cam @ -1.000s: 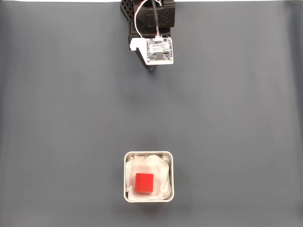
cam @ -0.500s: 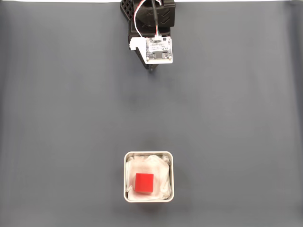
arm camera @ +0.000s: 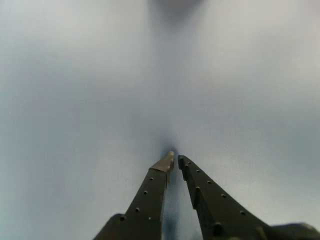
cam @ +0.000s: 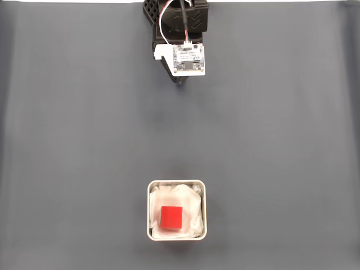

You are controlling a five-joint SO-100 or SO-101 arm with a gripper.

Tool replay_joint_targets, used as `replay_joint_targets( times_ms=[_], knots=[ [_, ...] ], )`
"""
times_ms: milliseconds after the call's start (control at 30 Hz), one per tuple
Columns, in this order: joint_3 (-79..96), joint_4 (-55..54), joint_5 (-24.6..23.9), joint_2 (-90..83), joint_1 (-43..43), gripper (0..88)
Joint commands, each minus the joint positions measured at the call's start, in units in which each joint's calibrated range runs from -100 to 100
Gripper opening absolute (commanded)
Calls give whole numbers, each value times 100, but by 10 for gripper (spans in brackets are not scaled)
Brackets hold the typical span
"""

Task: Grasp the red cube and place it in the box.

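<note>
The red cube [cam: 171,217] lies inside the box [cam: 176,184], a square silver tin lined with crumpled white paper, near the bottom middle of the fixed view. The arm is folded back at the top of that view, and my gripper [cam: 180,83] pokes out from under the white camera board, far from the box. In the wrist view my gripper [arm camera: 175,158] is shut, with its two dark fingertips almost touching and nothing between them, just above the grey mat.
A plain dark grey mat [cam: 84,140] covers the table. Between the arm base [cam: 177,17] and the box there is wide open room.
The arm has barely moved at the top of the fixed view. The cube and box have stayed put.
</note>
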Motion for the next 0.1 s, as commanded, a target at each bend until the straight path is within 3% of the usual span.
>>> replay_joint_targets(
  times_ms=[0, 67],
  knots=[
    [45, 128, -10, 0, 6, 0],
    [45, 128, -10, 0, 6, 0]
  ],
)
